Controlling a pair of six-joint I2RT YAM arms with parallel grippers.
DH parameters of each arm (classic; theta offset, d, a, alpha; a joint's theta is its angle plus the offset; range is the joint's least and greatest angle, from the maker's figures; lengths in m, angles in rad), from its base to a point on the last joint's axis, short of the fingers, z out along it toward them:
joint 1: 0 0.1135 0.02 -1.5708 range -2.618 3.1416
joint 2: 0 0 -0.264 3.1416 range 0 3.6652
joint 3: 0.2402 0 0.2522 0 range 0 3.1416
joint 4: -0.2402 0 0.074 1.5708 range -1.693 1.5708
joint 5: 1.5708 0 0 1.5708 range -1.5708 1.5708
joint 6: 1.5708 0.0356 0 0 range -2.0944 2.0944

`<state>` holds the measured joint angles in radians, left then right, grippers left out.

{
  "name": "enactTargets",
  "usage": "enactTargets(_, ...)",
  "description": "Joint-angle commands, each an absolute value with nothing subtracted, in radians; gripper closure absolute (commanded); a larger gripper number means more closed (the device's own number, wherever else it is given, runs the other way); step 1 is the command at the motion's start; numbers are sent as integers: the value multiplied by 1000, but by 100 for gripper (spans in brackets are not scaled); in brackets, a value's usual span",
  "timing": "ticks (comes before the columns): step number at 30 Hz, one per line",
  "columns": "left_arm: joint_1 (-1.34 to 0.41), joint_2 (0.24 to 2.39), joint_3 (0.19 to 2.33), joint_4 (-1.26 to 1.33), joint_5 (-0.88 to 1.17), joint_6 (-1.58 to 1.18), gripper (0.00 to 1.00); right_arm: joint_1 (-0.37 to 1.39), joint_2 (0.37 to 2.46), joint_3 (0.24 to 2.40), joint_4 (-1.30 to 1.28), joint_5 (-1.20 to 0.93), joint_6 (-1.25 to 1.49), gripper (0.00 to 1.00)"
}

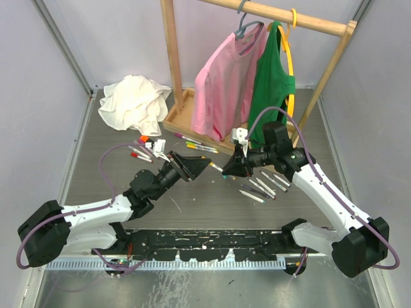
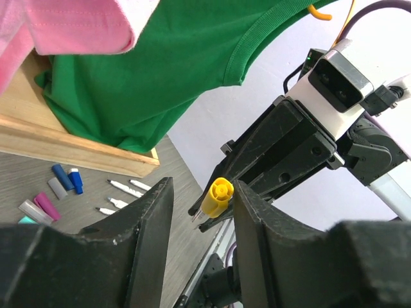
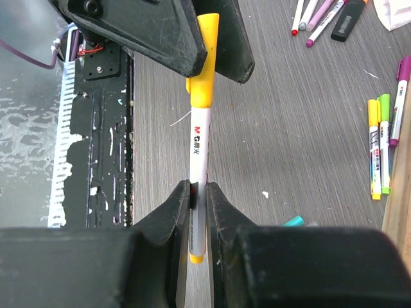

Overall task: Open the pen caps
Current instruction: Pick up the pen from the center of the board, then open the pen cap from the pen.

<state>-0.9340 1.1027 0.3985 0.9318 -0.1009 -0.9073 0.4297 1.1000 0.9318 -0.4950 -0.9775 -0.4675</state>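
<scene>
glossy plastic pen [image 3: 199,151]; matt woodgrain table [image 3: 289,141]; wooden rack [image 1: 171,58]

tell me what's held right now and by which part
The right gripper holds the slim white plastic pen by its barrel. The jaws of the left gripper flank its yellow cap; a grip there cannot be told.

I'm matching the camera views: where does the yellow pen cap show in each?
Top external: yellow pen cap, centre, between left pincer and right pincer.
Left wrist: cap lower centre.
Right wrist: cap top centre, on the pen.
Shared landmark: wooden rack base.
</scene>
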Motion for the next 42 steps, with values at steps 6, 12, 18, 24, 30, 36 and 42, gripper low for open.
enactTargets(6, -939, 1121, 459, 954, -116, -905, 67, 436, 1112, 930, -448, -986, -449, 99)
enactTargets(12, -940, 1152, 474, 946, -100, -897, 88, 440, 1114, 927, -444, -977, -449, 99)
enactTargets(18, -940, 1152, 468, 948, -113, -862, 100, 445, 1135, 926, -433, -976, -425, 62)
enactTargets(24, -942, 1183, 467, 1011, -65, -837, 100, 466, 1174, 915, -394, -971, -372, 47)
enactTargets(30, -941, 1196, 461, 1047, -72, -810, 100, 494, 1200, 919, -400, -942, -372, 55)
enactTargets(36, -913, 1128, 437, 1047, -232, -744, 100, 521, 1261, 962, -476, -908, -420, 98)
enactTargets(42, -691, 993, 456, 951, -309, -768, 100, 545, 1337, 987, -525, -863, -447, 99)
